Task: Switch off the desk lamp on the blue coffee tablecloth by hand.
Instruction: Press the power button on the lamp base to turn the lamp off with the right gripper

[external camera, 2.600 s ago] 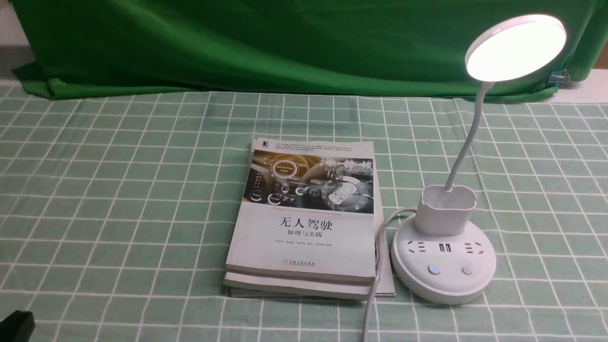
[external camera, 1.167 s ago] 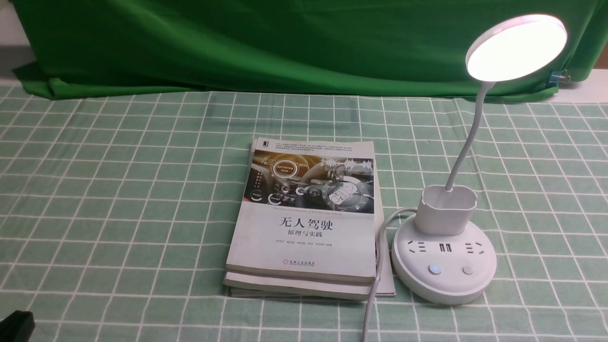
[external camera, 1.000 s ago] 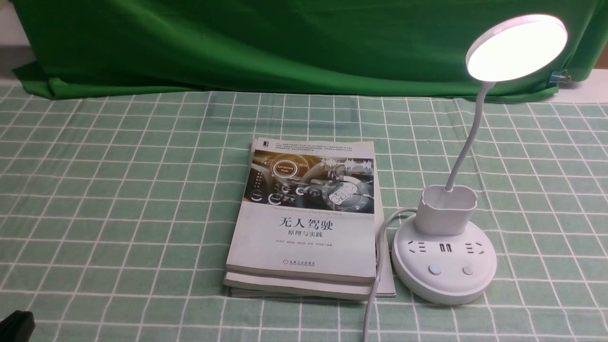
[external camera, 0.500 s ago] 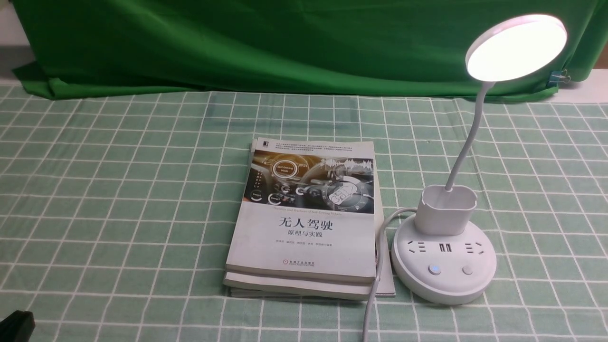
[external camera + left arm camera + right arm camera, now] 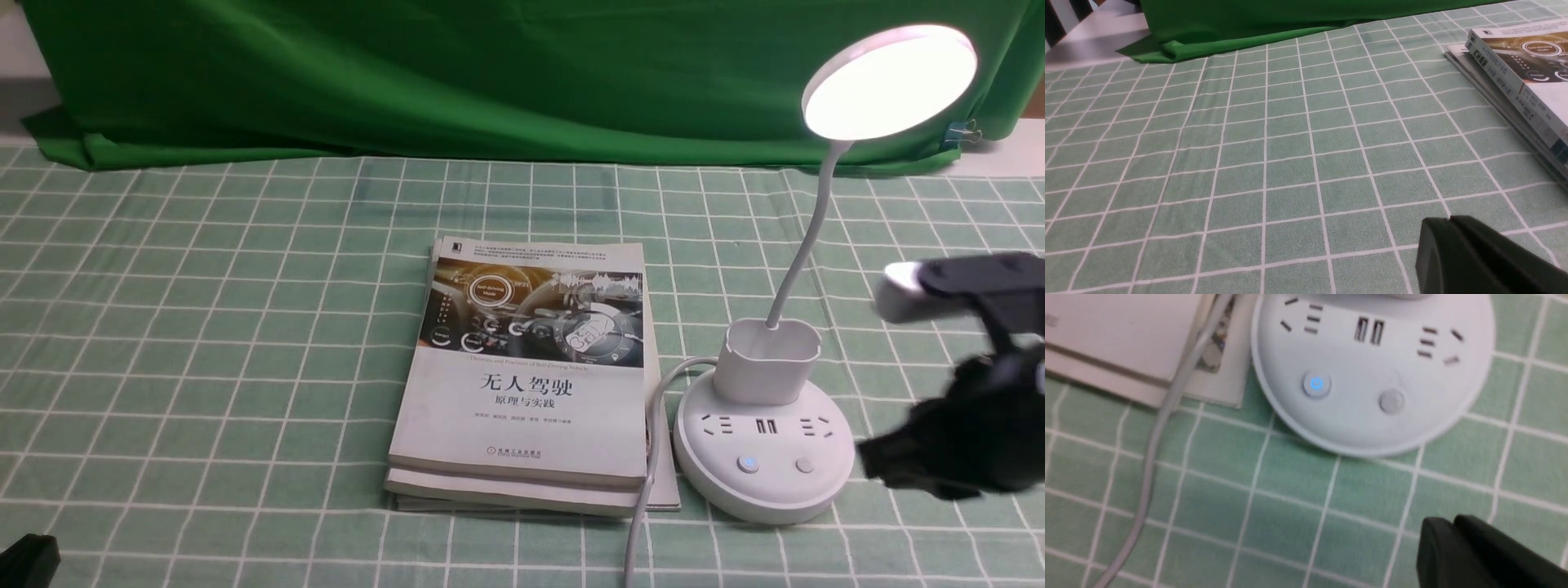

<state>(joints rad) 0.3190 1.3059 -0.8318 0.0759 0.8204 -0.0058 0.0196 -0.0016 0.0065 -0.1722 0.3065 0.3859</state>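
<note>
The white desk lamp (image 5: 763, 465) stands on the blue coffee tablecloth (image 5: 204, 327) at the right, its disc head (image 5: 890, 82) glowing. Its round base (image 5: 1372, 375) carries a blue-lit button (image 5: 1316, 384) and a grey button (image 5: 1391, 401). The hand, my right gripper (image 5: 867, 464), is shut and empty. It hovers just right of the base, blurred, touching nothing. In the right wrist view its tips (image 5: 1453, 522) sit over cloth, short of the base rim. My left gripper (image 5: 1449, 222) is shut and empty, low over the cloth at the near left.
A stack of books (image 5: 526, 384) lies left of the lamp, with the lamp's white cable (image 5: 645, 490) running along its right edge to the near edge. Dark green fabric (image 5: 490, 73) drapes across the back. A binder clip (image 5: 963, 131) holds it at the far right.
My right arm has come into the front view from the right, next to the lamp base, and its jaws have gone from wide open to shut. The lamp stays lit.
</note>
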